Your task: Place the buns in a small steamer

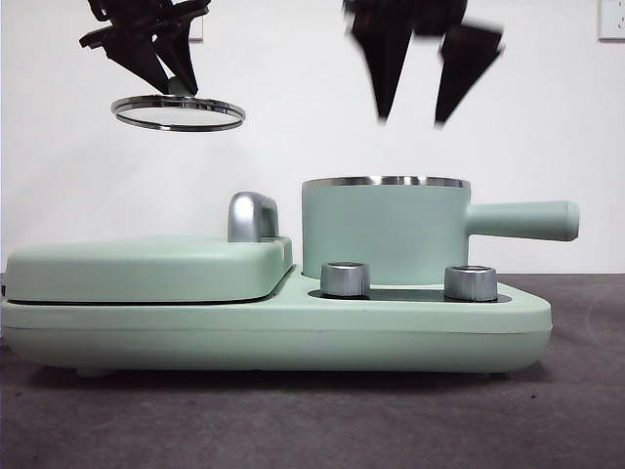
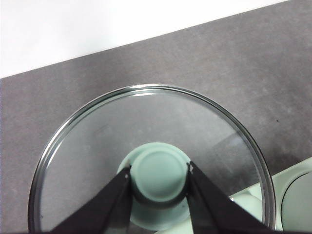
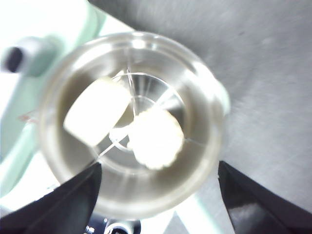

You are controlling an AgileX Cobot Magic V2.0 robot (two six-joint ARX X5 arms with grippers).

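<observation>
— Where are the buns?
— Both buns (image 3: 122,126) lie inside the small steamer (image 1: 386,234) on the cooker base (image 1: 273,327), beside the grill plate cover (image 1: 146,269).
— And the grippers?
— Left gripper (image 2: 160,176) pinches the lid (image 1: 178,111) by its knob, held aloft; right gripper (image 1: 410,117) hangs spread, empty, over the pot. No writing is legible.

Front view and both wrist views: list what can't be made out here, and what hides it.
- Buns: hidden in the front view by the steamer wall; in the blurred right wrist view, pleats and specks are lost.
- Lid knob: mostly covered in the front view by the left gripper.
- Right gripper: motion-blurred in the front view; upper part cut off by the top edge.
</observation>
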